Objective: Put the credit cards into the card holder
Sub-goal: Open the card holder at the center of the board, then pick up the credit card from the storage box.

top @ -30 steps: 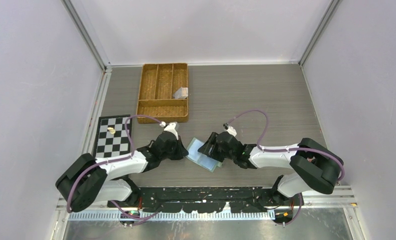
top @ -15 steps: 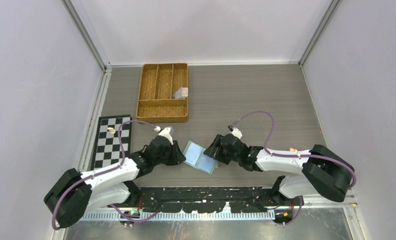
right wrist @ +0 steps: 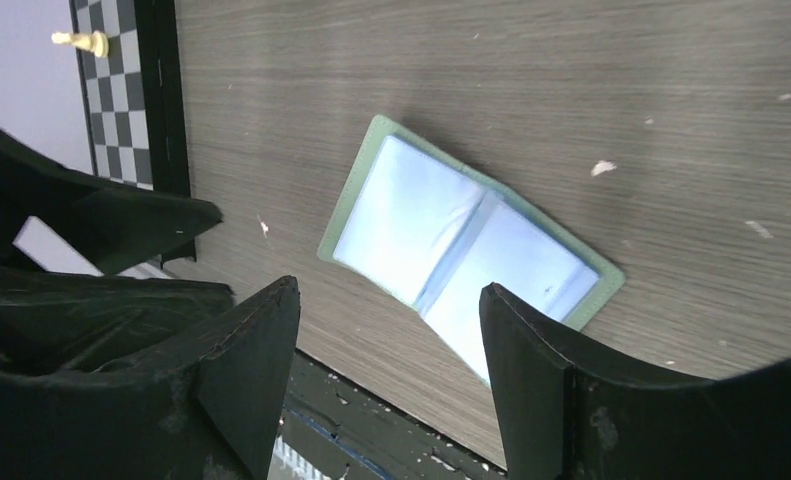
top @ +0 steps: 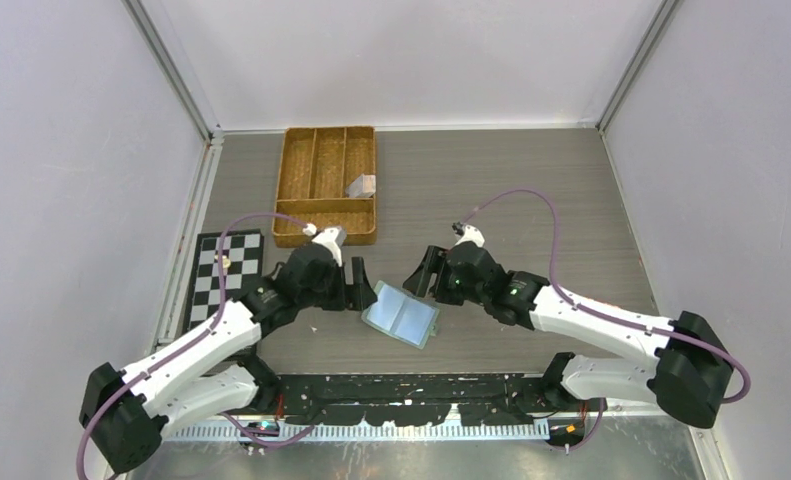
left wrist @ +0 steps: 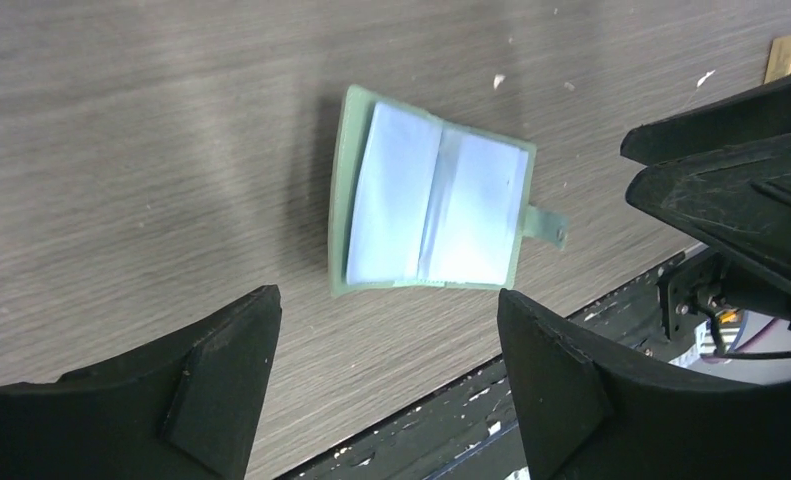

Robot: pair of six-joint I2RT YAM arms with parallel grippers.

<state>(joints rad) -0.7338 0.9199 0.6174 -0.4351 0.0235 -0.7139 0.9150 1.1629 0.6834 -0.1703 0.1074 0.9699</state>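
The sage-green folding card holder [top: 401, 315] lies open on the grey wood-grain tabletop [top: 511, 200] between the left gripper [left wrist: 386, 390] and right gripper [right wrist: 391, 370], whose jaws gape wide, holding nothing, neither touching it.

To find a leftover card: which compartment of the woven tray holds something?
The rightmost long compartment: a silvery card lies at its near end; the others show only weave.

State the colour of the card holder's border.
Sage green; the card holder shows best in left wrist view.

Left arm [top: 216, 335], right arm [top: 591, 322], jaws apart, empty
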